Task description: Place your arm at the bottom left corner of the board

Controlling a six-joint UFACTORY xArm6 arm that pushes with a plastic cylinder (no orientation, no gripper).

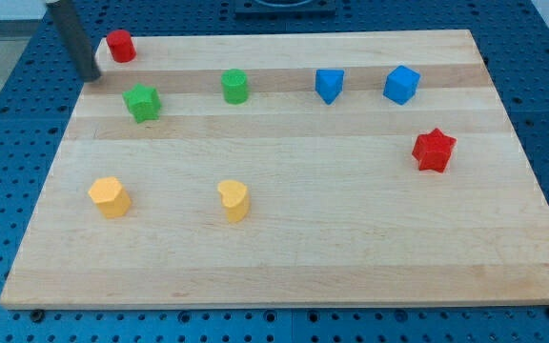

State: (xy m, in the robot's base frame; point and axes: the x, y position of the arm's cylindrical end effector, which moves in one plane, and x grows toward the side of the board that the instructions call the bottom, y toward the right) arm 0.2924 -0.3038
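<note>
My tip (92, 75) is at the top left corner of the wooden board (284, 257), at its left edge. A red cylinder (120, 45) stands just to its upper right. A green star (142, 102) lies to its lower right. The board's bottom left corner (12, 297) is far below the tip, at the view's bottom left.
A green cylinder (235, 86), a blue block (329, 84) and a blue cube (400, 84) line the top. A red star (434, 150) is at the right. Two yellow blocks (110, 196) (233, 200) lie lower left. A blue pegboard table (8, 143) surrounds the board.
</note>
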